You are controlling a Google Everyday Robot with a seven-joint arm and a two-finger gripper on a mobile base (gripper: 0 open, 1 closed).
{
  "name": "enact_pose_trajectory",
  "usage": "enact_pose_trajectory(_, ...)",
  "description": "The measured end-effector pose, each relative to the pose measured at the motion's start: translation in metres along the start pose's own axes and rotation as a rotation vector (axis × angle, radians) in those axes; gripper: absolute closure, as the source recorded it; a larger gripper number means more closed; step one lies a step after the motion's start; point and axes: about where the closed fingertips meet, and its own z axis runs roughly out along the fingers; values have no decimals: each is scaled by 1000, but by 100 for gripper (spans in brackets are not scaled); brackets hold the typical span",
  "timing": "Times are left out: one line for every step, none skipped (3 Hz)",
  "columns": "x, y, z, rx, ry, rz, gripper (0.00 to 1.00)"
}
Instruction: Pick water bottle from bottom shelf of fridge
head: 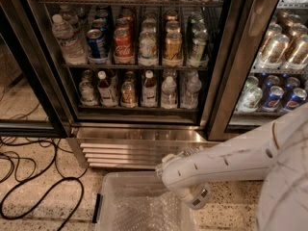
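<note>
On the bottom shelf (139,108) of the fridge (222,71) we find the water bottle (168,93) standing upright, white cap on top, in the right half of the row. Just to its right stands a second clear bottle (192,88). To its left is a brown-liquid bottle (149,88) with a white cap, then a small can (128,93), and more drinks fill the row further left. One rack up we see a line of drink cans (147,47) (blue, red, pale, gold and green) with a large clear bottle (68,41) at the left end. Below the bottom shelf lies the louvered steel base (134,148).

The gripper (179,157) is outside the fridge, low in front of the steel base and well below the water bottle. It sits at the end of the white arm (231,160) that reaches in from the right, and it touches nothing on the shelf. Whether it is spread or closed we are unable to make out — the arm's end covers most of it. Directly beneath it sits a clear plastic bin (130,201) on the speckled floor (226,208), and black cables (67,179) loop across the floor to the left.
</note>
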Motion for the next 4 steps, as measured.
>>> enact_pose_trajectory(40, -27, -7, 29, 171, 73, 100)
enact_pose_trajectory(81, -46, -15, 48, 363, 155, 100)
enact_pose_trajectory(85, -65, -2, 72, 497, 261, 100)
enact_pose_trajectory(102, -63, -7, 87, 580, 275, 100)
